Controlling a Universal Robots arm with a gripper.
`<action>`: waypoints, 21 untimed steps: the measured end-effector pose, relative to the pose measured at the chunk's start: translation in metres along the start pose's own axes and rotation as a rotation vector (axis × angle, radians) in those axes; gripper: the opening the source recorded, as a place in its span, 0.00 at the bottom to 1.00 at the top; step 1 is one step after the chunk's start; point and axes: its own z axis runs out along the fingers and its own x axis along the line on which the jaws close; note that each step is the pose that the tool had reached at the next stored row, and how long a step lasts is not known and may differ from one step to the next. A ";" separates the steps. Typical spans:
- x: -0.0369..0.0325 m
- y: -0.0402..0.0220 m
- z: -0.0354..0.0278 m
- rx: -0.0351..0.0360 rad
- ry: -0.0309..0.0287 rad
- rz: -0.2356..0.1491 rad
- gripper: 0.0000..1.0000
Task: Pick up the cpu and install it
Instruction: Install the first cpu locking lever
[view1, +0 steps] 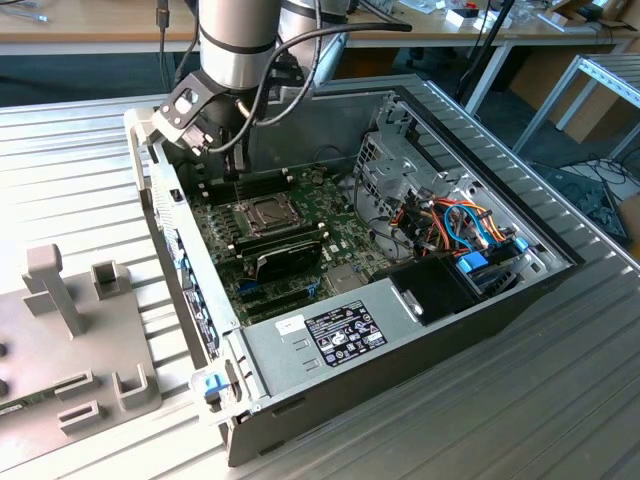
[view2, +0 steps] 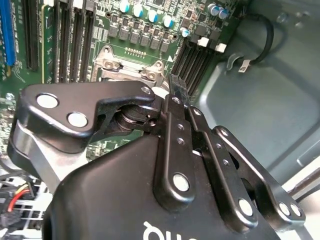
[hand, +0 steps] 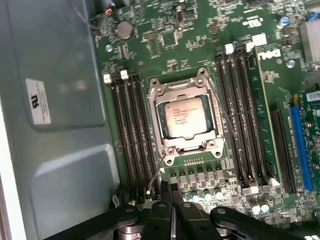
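Observation:
In the first wrist view the cpu (hand: 186, 116), a small square chip with a pale metal top, lies flat inside the socket frame (hand: 162, 90) on the green motherboard (hand: 165, 35). My gripper (hand: 172, 194) hangs a little above the board beside the socket, its two black fingers pressed together with nothing between them. The second wrist view has the fingertips (view2: 176, 86) over the edge of the socket frame (view2: 107, 64), hiding most of the socket. In the exterior view the gripper (view1: 237, 165) is inside the open computer case, just behind the socket (view1: 262, 212).
Long black memory slots (hand: 132, 140) flank the socket on both sides. A black cooler part (view1: 288, 258), the power supply (view1: 335, 335), a drive cage (view1: 395, 170) and coloured cables (view1: 460, 225) fill the case. A grey fixture (view1: 70, 330) stands at the exterior view's left.

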 end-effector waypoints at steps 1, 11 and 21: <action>0.0000 0.0000 0.0000 -0.0016 -0.0003 0.012 0.11; 0.0000 0.0000 -0.0001 -0.0262 -0.0053 0.196 0.11; -0.0001 -0.0002 0.0000 -0.0382 -0.0074 0.286 0.11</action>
